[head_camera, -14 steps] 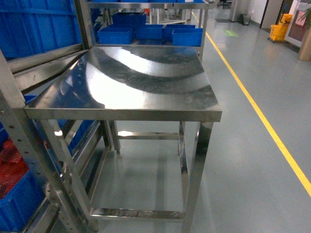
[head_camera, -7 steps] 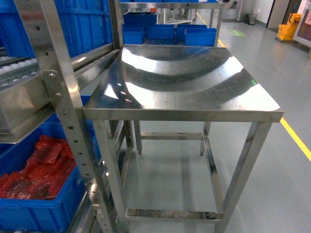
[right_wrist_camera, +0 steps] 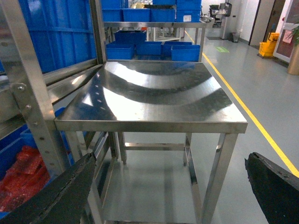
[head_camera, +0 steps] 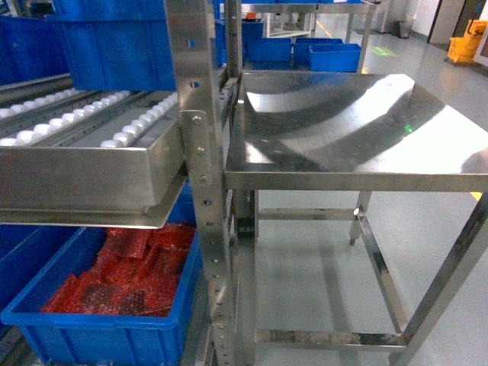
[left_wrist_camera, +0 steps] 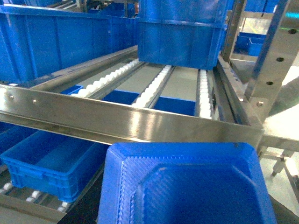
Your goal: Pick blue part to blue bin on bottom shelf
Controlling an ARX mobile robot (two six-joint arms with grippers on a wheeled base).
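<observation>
The blue part (left_wrist_camera: 187, 186), a textured blue plastic tray, fills the bottom of the left wrist view, hanging in the air just before a steel rail (left_wrist_camera: 126, 123) of the rack. My left gripper's fingers are hidden under it. Below and to the left, the empty blue bin (left_wrist_camera: 42, 179) stands on the roller tracks of the bottom shelf (left_wrist_camera: 28, 201). My right gripper (right_wrist_camera: 170, 161) is open, its black fingers (right_wrist_camera: 65, 191) wide apart with nothing between them, facing the steel table (right_wrist_camera: 154, 93). Neither gripper shows in the head view.
A blue crate of red crinkly packets (head_camera: 99, 332) sits low in the rack beside a perforated upright (head_camera: 202, 191). Above it is a roller shelf (head_camera: 91, 130) carrying blue crates (head_camera: 114, 46). The flat steel table (head_camera: 358, 130) stands right of the rack. A yellow floor line (right_wrist_camera: 252, 112) runs past it.
The head view has swung left: the table slid to the right, and the rack's roller shelf and the crate of red packets came into full view.
</observation>
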